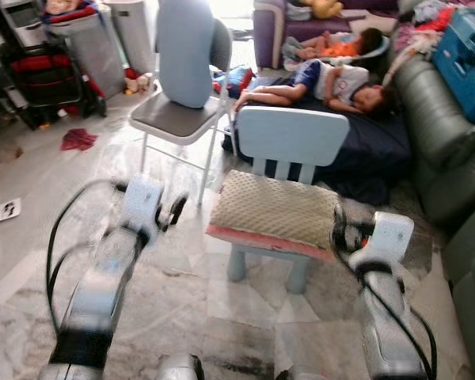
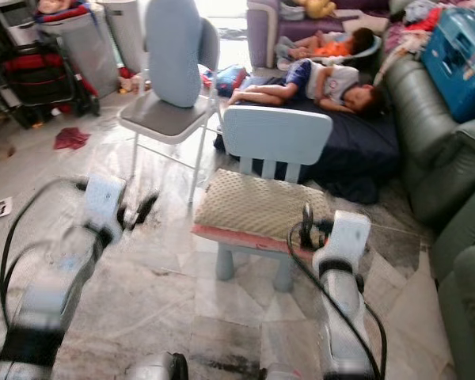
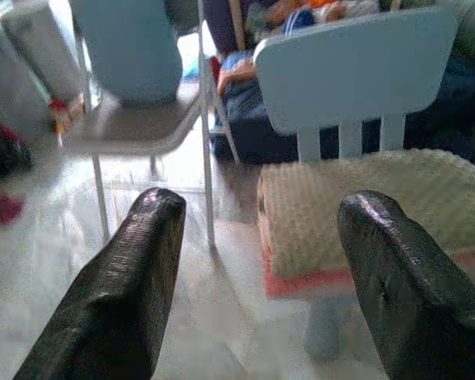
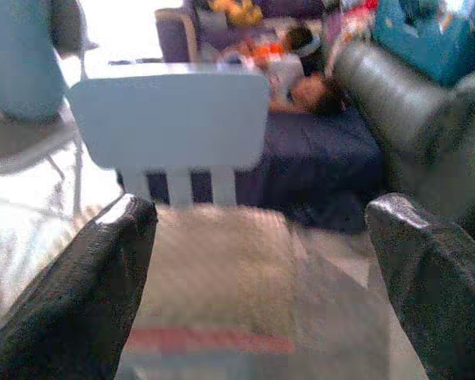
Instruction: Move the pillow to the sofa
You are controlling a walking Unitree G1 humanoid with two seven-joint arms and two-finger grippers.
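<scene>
Both grippers, left and right, fingers apart, should clamp the pillow at opposite edges of the chair seat.

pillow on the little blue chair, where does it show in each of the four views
Left eye view: the pillow lies on the blue chair seat, centre.
Right eye view: the pillow sits centre, just left of the right claw.
Left wrist view: the pillow is beyond the open fingers.
Right wrist view: blurred pillow lies between the fingers.
Shared landmark: the chair's slatted backrest.
</scene>
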